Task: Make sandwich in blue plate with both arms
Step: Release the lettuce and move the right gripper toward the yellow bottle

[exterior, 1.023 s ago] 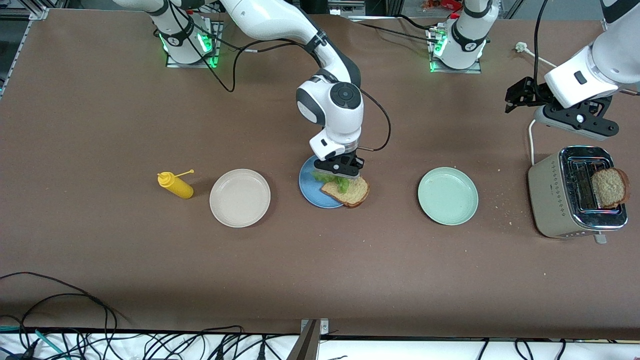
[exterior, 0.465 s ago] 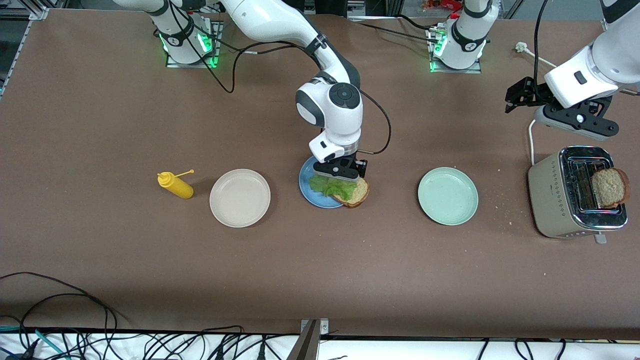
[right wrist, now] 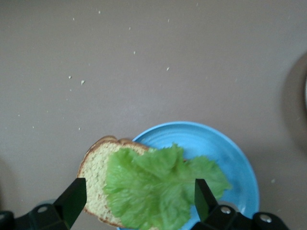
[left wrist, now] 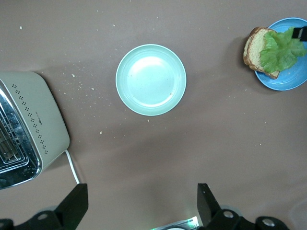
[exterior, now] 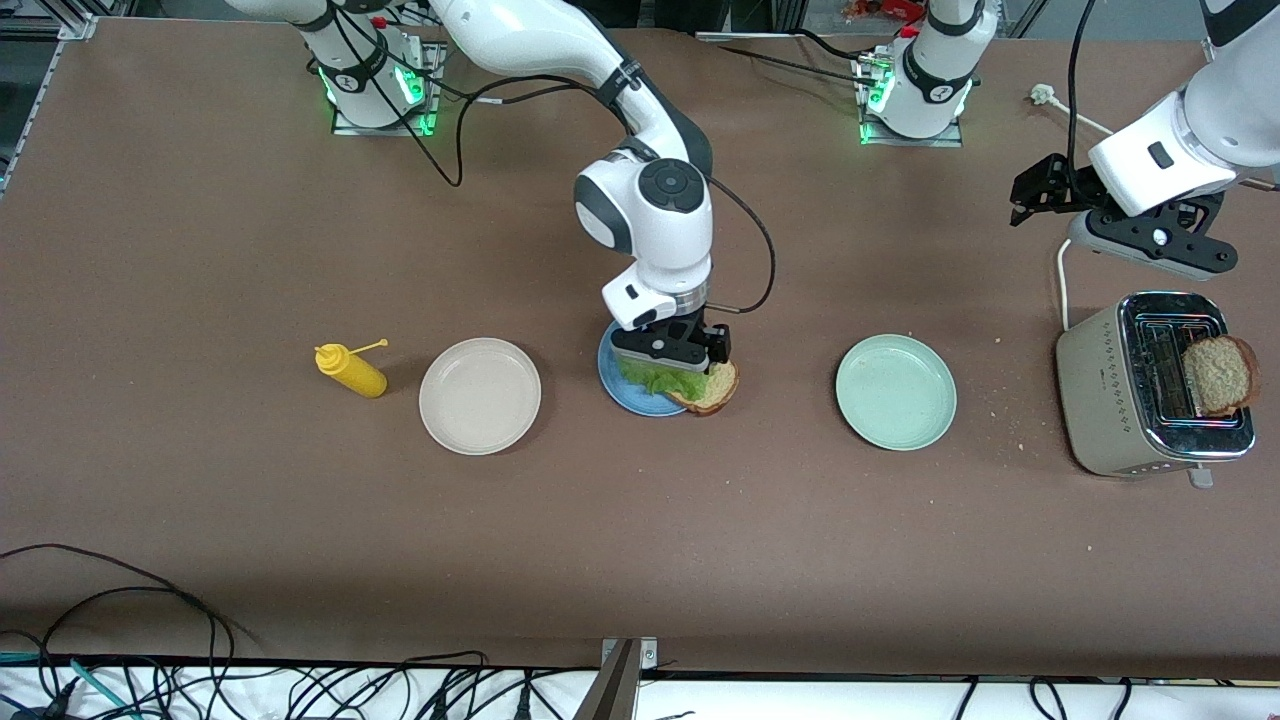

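Observation:
The blue plate (exterior: pixel 622 391) lies mid-table and holds one brown bread slice (exterior: pixel 712 388) that overhangs its rim, with a ruffled green lettuce leaf (exterior: pixel 660 378) lying on it. My right gripper (exterior: pixel 668 352) hangs open just above the lettuce and holds nothing; its wrist view shows the lettuce (right wrist: pixel 160 187), bread (right wrist: pixel 96 165) and plate (right wrist: pixel 225 148) between the spread fingers. A second bread slice (exterior: pixel 1218 374) stands in the toaster (exterior: pixel 1150 385). My left gripper (exterior: pixel 1045 195) waits open over the table near the toaster. The left wrist view shows the plate (left wrist: pixel 292 79) and lettuce (left wrist: pixel 280 48).
A pale green plate (exterior: pixel 896 391) lies between the blue plate and the toaster. A beige plate (exterior: pixel 480 395) and a yellow squeeze bottle (exterior: pixel 350 370) lie toward the right arm's end. Crumbs are scattered near the toaster. Cables run along the table's near edge.
The lettuce was let go and now lies spread on the bread. My right gripper has opened and moved a little toward the right arm's end. The left arm has not moved.

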### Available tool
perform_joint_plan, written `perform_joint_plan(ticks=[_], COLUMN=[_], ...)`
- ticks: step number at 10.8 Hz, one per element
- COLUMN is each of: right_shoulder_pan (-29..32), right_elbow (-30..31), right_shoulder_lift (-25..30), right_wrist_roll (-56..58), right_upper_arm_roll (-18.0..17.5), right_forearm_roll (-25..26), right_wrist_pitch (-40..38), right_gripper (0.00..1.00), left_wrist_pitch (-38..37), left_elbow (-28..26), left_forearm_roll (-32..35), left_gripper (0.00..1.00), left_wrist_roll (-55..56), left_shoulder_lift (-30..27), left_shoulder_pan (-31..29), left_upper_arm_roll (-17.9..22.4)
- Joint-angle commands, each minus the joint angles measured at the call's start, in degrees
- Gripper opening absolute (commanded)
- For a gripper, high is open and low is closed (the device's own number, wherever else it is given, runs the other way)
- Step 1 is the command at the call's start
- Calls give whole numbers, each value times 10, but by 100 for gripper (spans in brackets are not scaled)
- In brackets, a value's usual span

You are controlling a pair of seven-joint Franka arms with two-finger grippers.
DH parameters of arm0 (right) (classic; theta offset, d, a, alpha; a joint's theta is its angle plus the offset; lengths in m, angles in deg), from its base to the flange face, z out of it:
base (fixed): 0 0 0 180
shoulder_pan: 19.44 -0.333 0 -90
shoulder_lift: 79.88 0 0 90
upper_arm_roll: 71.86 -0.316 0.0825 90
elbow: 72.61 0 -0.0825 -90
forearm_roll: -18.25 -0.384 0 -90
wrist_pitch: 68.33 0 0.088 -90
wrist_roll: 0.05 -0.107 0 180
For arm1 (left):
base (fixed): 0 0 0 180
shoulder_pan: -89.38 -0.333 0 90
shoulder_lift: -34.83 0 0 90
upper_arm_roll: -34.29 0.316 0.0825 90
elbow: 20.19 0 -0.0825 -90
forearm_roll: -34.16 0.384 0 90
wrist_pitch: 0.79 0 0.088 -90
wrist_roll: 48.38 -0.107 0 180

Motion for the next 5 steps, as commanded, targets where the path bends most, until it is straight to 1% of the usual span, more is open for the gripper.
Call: perform_joint_plan(ticks=[1, 2, 3, 4, 5], right_shoulder_pan=[79, 126, 163, 188, 208], right_elbow=[102, 143, 182, 212, 230], right_shoulder_lift=[110, 152, 188, 219, 243], right_wrist_roll=[106, 174, 224, 263, 314], right_upper_arm_roll=[-64, -100, -119, -130, -133], right_forearm_roll=[7, 15, 18, 19, 20], right_wrist_pitch=[-7, -9, -9, -19, -48], right_gripper=[100, 100, 100, 100, 100], left_wrist_pitch=[-4, -4, -4, -4, -4], left_elbow=[9, 9, 9, 9, 9], left_forearm_roll=[-8, -8, -8, -8, -8], left_gripper=[100, 100, 100, 100, 100], left_wrist_roll=[6, 6, 5, 6, 6], left_shoulder_lift=[3, 4, 4, 5, 7], left_shoulder_pan=[-2, -5, -13, -14, -14], left_upper_arm_roll=[-2, 1, 1, 1, 0])
